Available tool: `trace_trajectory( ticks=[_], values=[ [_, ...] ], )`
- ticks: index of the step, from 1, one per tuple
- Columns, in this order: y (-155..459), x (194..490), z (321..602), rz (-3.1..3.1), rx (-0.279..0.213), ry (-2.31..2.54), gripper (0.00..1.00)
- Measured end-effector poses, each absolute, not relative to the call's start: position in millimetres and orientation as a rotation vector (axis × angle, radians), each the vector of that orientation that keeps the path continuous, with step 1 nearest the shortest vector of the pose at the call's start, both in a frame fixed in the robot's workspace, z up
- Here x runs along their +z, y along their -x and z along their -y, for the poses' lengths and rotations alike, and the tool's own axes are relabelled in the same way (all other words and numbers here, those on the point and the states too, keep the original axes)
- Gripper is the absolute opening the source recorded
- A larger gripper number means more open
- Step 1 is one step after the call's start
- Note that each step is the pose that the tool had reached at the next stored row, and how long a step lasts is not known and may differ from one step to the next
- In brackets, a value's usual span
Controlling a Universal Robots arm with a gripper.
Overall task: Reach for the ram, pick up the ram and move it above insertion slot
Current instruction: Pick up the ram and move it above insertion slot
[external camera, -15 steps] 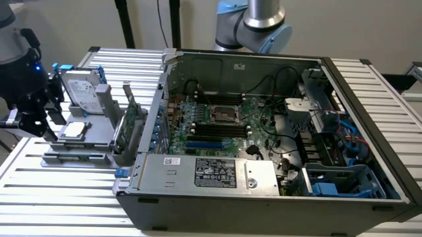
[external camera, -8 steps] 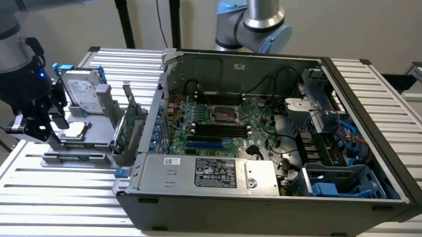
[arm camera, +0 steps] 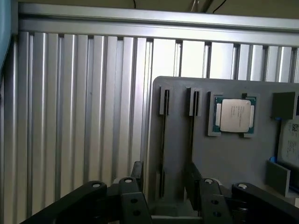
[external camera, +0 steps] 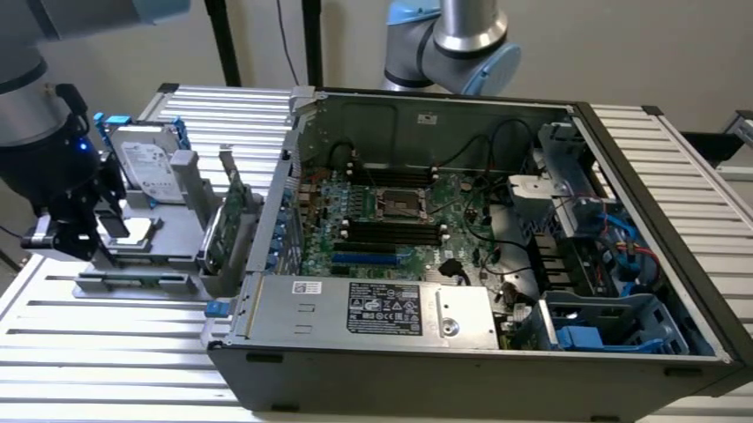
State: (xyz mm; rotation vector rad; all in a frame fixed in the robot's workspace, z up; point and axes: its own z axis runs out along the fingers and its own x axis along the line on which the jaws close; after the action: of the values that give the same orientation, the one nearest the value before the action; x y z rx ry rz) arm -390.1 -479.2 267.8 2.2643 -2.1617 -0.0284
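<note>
The ram (external camera: 132, 280) is a narrow green strip lying along the near edge of the grey fixture (external camera: 176, 231) on the exterior view's left. My gripper (external camera: 80, 240) hangs just above that fixture, beside the ram and apart from it. In the wrist view the gripper (arm camera: 166, 186) is open, its dark fingers (arm camera: 137, 176) spread on either side of a long thin slot (arm camera: 163, 140) in the grey fixture (arm camera: 177, 154); nothing is held. The black memory slots (external camera: 394, 233) sit on the motherboard inside the open computer case (external camera: 471, 344).
The fixture also carries a processor (arm camera: 233, 115), a silver hard drive (external camera: 147, 167) and an upright green expansion card (external camera: 233, 220). The ribbed aluminium table (external camera: 118, 352) surrounds everything. A second arm (external camera: 465, 40) stands behind the case. Cables and a drive cage (external camera: 588, 264) crowd the case's right side.
</note>
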Motion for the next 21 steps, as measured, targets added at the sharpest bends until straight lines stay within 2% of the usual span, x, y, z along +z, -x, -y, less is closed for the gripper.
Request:
trace_trajectory(
  ticks=[21],
  values=[
    [390.0,229.7,478.8,2.16,-0.023,-2.271,0.48]
  ],
)
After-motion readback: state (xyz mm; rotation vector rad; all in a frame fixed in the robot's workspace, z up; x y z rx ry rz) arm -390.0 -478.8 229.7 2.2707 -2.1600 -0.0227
